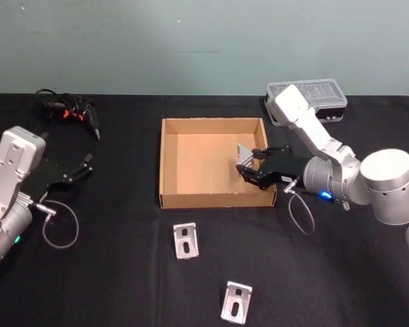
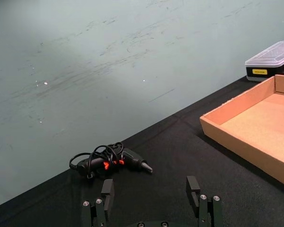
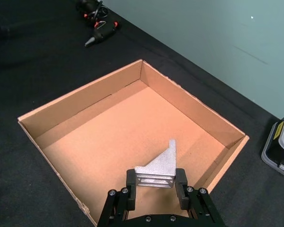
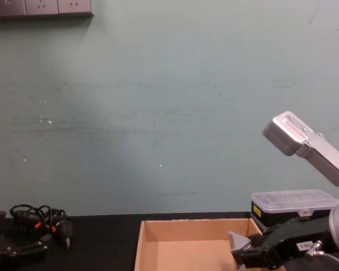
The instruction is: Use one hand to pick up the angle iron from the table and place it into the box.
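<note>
My right gripper [image 1: 248, 167] is shut on a silver angle iron [image 1: 246, 151] and holds it above the right part of the tan cardboard box [image 1: 169, 161]. In the right wrist view the angle iron [image 3: 158, 166] sits clamped between the black fingers [image 3: 130, 180] over the box floor [image 3: 118, 137]. The chest view has the same angle iron [image 4: 238, 241] at the box's right end [image 4: 158, 232]. Two more angle irons [image 1: 185, 240] [image 1: 236, 302] lie on the black table [image 1: 109, 272] in front of the box. My left gripper [image 1: 87, 165] is parked at the left, open and holding nothing.
A black tool with orange marks and a coiled cable [image 1: 71, 109] lies at the far left of the table. A small black case with a clear lid [image 1: 308, 99] stands behind the box on the right. A loose cable loop [image 1: 60, 228] hangs by my left arm.
</note>
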Available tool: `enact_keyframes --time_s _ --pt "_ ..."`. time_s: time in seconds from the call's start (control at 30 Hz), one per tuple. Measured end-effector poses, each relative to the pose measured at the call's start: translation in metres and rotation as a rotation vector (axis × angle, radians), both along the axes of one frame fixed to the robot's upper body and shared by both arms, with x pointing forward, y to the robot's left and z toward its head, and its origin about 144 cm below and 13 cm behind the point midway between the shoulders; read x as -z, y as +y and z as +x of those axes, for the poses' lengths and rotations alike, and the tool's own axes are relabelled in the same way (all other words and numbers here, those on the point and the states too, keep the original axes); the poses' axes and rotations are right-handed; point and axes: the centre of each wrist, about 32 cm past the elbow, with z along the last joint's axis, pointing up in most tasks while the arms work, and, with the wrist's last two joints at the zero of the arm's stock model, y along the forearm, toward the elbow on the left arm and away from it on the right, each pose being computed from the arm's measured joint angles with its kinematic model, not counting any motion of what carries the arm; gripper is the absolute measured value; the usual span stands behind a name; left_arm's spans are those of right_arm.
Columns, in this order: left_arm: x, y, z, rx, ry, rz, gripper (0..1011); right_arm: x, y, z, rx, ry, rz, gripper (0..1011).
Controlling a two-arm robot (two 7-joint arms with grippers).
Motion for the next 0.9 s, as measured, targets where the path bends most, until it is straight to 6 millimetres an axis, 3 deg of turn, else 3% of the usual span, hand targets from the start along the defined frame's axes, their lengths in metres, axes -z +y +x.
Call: enact_keyframes --time_s 0.4,0.5,0.57,0.9 --pt "0.0 0.0 0.0 0.0 0.0 0.0 1000 0.0042 0.0007 0.0026 -0.004 0.01 -0.007 518" --pt "0.0 0.0 0.0 0.0 0.0 0.0 1000 0.0047 0.0001 0.0027 -0.005 0.002 -0.002 593" --pt "0.0 0.0 0.0 0.0 0.0 0.0 1000 0.0052 -0.0006 0.0024 -0.005 -0.003 0.001 697" --pt "0.0 0.0 0.0 0.0 0.0 0.0 1000 0.0011 -0.0065 -0.004 -0.002 -0.035 0.019 944"
